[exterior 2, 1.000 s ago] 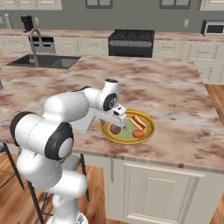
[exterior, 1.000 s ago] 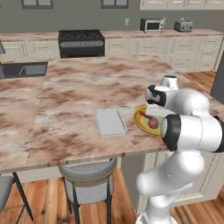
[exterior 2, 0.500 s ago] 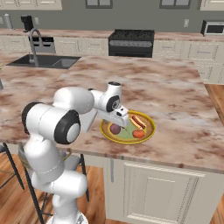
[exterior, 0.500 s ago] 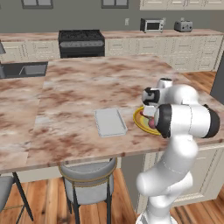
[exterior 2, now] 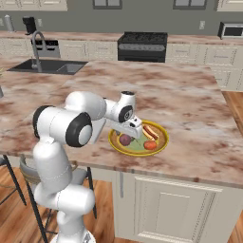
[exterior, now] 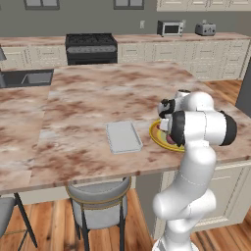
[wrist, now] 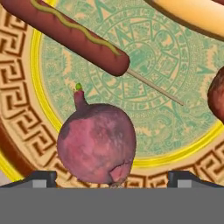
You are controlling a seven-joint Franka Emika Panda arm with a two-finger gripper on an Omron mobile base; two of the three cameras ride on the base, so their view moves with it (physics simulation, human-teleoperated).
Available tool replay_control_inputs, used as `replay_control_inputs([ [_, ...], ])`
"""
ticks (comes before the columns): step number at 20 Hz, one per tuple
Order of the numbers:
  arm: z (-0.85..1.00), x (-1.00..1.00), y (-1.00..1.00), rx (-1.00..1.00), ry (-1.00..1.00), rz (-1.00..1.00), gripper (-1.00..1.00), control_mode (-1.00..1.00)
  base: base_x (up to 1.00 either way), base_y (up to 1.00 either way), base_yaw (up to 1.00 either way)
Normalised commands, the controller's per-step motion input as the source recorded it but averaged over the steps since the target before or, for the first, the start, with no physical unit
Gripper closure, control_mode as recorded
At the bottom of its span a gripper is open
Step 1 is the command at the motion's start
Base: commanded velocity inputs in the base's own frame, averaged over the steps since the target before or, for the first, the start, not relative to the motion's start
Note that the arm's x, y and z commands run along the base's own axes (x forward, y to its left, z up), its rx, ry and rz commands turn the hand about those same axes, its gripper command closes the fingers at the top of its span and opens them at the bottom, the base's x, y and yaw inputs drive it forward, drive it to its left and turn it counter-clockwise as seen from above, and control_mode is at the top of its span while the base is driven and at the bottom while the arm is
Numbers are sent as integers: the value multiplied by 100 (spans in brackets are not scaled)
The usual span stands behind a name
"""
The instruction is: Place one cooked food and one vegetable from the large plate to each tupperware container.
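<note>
Gripper [exterior 2: 129, 137] stays low over plate [exterior 2: 161, 144] at counter's near right edge, jaws released wide either side of beet [wrist: 97, 149]. Elbow swung higher than second ago. Tray [exterior: 123, 136] left of plate.

In the left base view, most of the large plate [exterior: 156, 133] is hidden behind the arm, so its food cannot be made out. In the hand view, the corn dog [wrist: 70, 35] is cut off at the upper left, a bun-like item [wrist: 192, 13] at the top edge, and a dark red item [wrist: 217, 98] at the right edge. The plate's rim is cropped on all sides there.
</note>
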Motion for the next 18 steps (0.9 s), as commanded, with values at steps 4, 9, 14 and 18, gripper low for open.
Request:
replay_control_inputs([
  [4, -29, 28, 0, 0, -1, 0, -100, -100, 0, 0, 0],
  [9, -18, 5, 0, 0, 1, 0, -100, -100, 0, 0, 0],
  [14, -16, 0, 0, 1, 3, 0, 100, -100, 0, 0, 0],
  [18, -4, 3, 0, 0, 0, 0, 100, -100, 0, 0, 0],
])
